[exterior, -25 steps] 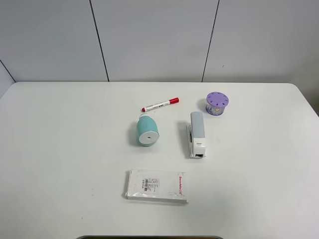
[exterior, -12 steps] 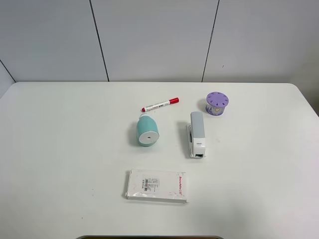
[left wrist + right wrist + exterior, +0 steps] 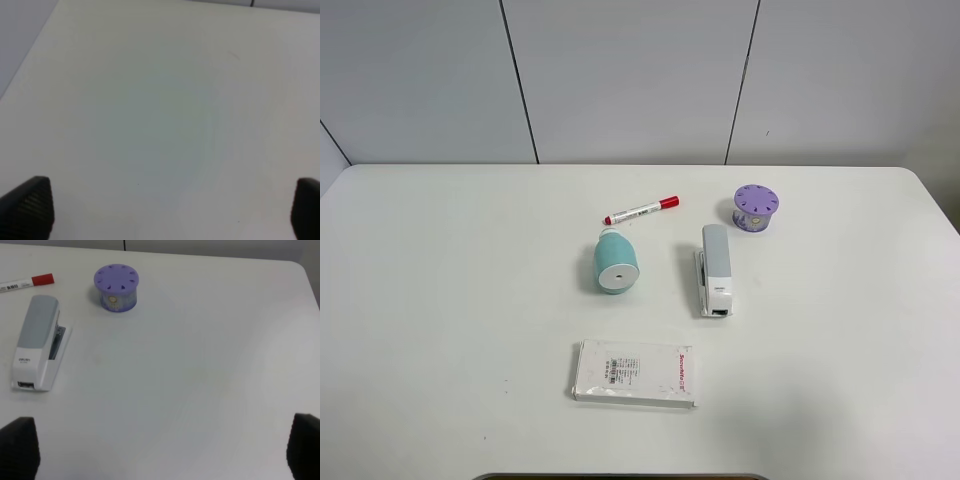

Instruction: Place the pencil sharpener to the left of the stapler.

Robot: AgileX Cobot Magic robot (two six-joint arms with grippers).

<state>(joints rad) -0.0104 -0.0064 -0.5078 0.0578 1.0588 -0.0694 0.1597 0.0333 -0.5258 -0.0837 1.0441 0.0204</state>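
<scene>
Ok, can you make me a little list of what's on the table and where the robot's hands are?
table: white table
pencil sharpener: teal pencil sharpener, lying left of the stapler, apart from it
stapler: white-grey stapler
marker: red-capped marker, behind the sharpener
purple holder: purple cylinder, behind the stapler
box: flat white box, nearest the front
left gripper: open, empty
right gripper: open, empty

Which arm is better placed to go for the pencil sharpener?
Likely left: the pencil sharpener lies on the left arm's side of the stapler. Neither wrist view shows it; both grippers are open.
</scene>
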